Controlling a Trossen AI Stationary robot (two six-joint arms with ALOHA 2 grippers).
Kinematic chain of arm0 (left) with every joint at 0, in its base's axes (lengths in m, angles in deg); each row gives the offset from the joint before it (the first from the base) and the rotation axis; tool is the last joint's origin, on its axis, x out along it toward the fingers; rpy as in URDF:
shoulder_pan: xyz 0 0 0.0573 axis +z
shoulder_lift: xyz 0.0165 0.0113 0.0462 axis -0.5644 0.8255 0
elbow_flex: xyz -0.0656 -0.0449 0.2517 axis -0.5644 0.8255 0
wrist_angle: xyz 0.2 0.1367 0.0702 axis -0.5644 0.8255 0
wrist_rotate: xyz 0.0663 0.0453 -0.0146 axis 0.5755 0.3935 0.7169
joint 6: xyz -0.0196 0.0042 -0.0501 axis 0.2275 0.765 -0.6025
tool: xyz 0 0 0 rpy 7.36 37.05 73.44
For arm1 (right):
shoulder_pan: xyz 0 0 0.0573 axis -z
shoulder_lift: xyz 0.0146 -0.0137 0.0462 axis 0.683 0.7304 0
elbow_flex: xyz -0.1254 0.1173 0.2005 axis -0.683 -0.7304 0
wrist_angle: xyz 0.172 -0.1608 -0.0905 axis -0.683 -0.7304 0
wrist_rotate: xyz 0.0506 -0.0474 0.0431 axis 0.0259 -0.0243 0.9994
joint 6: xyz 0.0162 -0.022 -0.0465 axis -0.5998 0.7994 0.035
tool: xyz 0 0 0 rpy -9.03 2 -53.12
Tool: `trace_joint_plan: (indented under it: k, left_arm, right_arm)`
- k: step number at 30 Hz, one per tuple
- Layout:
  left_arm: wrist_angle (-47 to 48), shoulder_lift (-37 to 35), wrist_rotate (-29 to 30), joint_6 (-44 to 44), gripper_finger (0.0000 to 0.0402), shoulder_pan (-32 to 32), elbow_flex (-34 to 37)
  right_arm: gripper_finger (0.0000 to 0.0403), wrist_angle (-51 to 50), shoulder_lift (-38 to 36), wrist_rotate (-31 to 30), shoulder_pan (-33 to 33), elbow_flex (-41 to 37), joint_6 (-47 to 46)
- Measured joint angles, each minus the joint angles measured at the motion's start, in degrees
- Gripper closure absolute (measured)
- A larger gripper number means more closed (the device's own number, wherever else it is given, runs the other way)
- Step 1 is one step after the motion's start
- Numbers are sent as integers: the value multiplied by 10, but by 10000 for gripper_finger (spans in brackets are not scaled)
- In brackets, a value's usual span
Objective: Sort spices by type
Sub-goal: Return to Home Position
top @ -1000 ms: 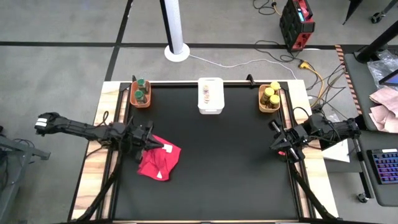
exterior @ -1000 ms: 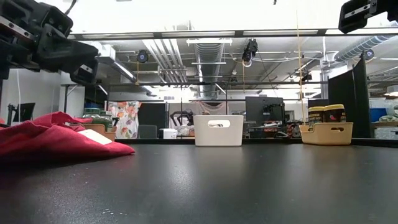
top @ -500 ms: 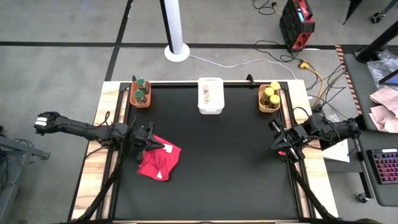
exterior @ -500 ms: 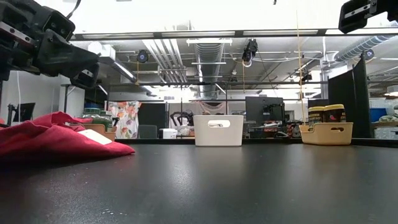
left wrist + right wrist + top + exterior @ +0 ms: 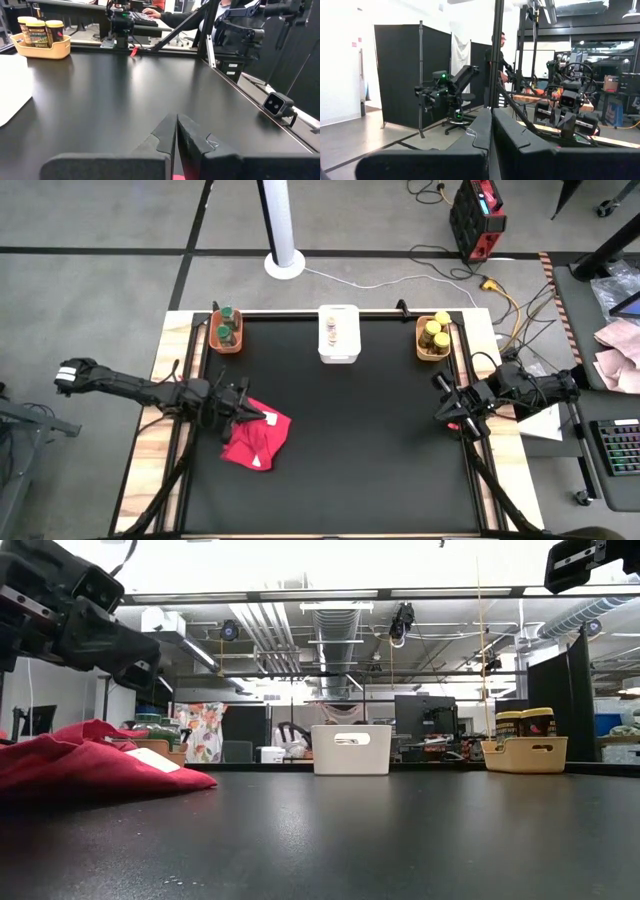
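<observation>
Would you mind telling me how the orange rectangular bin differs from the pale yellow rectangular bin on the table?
The orange rectangular bin holds green-lidded spice jars; the pale yellow rectangular bin holds yellow-lidded spice jars. The orange bin sits at the table's far left corner, the yellow bin at the far right. Both are small open bins of similar size, along the far edge, with jars standing upright.

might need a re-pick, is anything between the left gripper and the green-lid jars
Nothing visible: only bare mat lies between the left gripper, shut above the red cloth, and the green-lid jars.
</observation>
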Motion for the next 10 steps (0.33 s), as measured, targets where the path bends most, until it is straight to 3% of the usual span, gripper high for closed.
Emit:
trace_joint_plan:
  k: [10]
  left_arm:
    - [0,22,0,0,402,0,0]
  right_arm:
    - [394,0,0,0,0,0,0]
